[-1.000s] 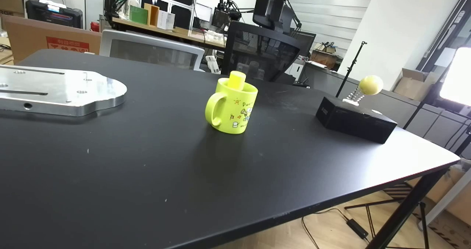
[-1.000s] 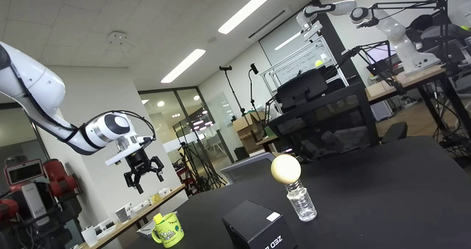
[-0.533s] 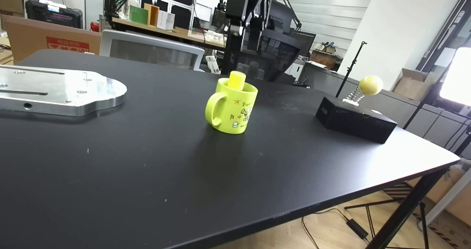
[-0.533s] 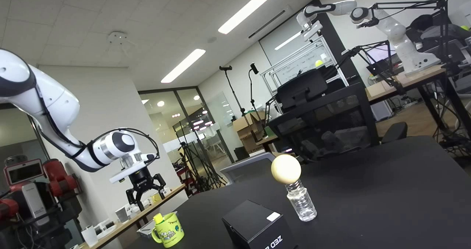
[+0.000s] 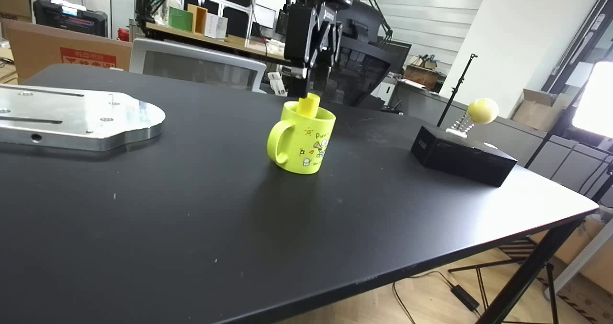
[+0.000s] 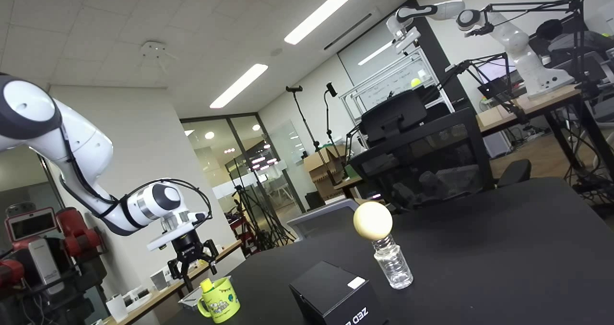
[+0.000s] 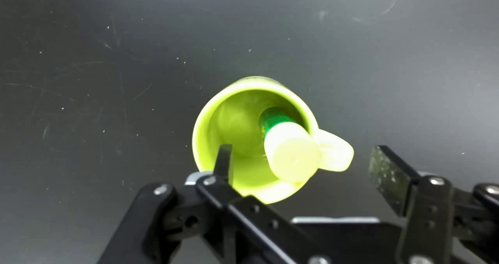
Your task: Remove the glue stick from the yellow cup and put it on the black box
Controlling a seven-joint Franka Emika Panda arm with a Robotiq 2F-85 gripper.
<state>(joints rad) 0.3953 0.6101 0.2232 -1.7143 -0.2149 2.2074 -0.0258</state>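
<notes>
The yellow cup (image 5: 306, 144) stands upright on the black table, its handle to the left in both exterior views (image 6: 221, 303). The glue stick (image 5: 308, 106) leans inside it, its yellow cap above the rim. In the wrist view the stick (image 7: 290, 149) shows its pale cap and green body inside the cup (image 7: 201, 129). My gripper (image 7: 302, 153) is open and empty, one finger on each side of the cap, not touching it. It hangs just above the cup in both exterior views (image 5: 310, 87) (image 6: 201, 278). The black box (image 5: 462, 156) is also in an exterior view (image 6: 331, 294).
A round yellow ball (image 6: 373, 221) sits on a clear bottle (image 6: 393, 265) close to the black box. A thick metal plate (image 5: 81, 118) lies on the table on the cup's handle side. A black mesh chair (image 5: 347, 63) and a grey chair (image 5: 196, 68) stand past the table edge.
My gripper has come down from well above to just over the cup, staying open. The cup, glue stick and black box have not moved.
</notes>
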